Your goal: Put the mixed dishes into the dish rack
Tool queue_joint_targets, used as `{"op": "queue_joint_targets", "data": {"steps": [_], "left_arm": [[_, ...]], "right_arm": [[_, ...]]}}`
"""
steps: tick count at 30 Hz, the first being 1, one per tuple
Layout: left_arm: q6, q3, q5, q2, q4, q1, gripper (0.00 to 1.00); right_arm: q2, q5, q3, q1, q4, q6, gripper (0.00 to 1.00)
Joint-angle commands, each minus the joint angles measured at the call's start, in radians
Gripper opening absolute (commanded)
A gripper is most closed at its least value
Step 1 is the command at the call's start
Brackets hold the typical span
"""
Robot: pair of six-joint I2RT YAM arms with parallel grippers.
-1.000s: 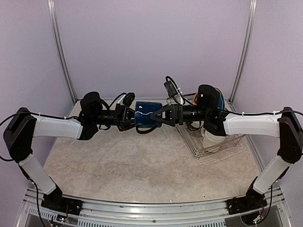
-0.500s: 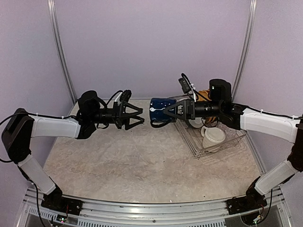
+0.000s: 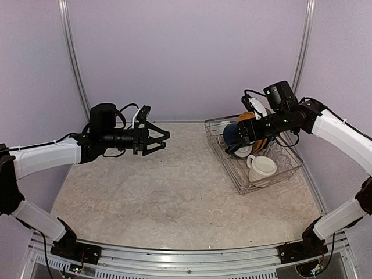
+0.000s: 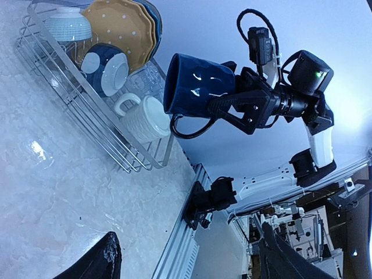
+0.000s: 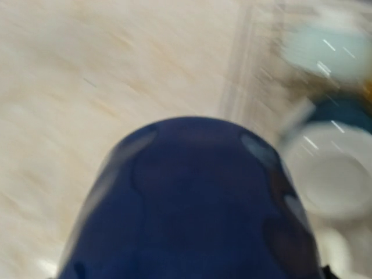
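My right gripper is shut on the dark blue mug, which hangs on its side above the left part of the silver dish rack. In the left wrist view the mug sits between the right gripper's black fingers. It fills the bottom of the blurred right wrist view. My left gripper stands open and empty over the table, well left of the rack. In the rack are a cream mug, a yellow dotted plate, a grey-teal cup and a blue cup with a white inside.
The rack lies at the back right of the marbled table, close to the right wall. Purple walls with metal posts enclose the back and sides. A metal rail runs along the near edge.
The left gripper opened, let go of the dark blue mug and drew back left. The right arm carried the mug right, from mid-table to above the rack.
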Motion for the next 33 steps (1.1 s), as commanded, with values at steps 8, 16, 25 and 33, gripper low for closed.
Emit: {"op": "queue_joint_targets", "data": {"steps": [8,16,25,33], "left_arm": [[0.177,0.05,-0.171,-0.041,-0.29,-0.042,0.83],[0.215,0.05,-0.255,-0.079,-0.361,-0.045,0.91],[0.222,0.04,-0.266,-0.09,-0.368,-0.044,0.97],[0.225,0.032,-0.269,-0.093,-0.368,-0.042,0.98]], "right_arm": [[0.116,0.243,0.123,-0.008,-0.288,-0.106,0.0],[0.191,0.215,0.148,-0.008,-0.305,-0.163,0.0],[0.286,0.229,0.213,-0.008,-0.35,-0.287,0.0],[0.374,0.232,0.24,-0.009,-0.373,-0.355,0.0]]}}
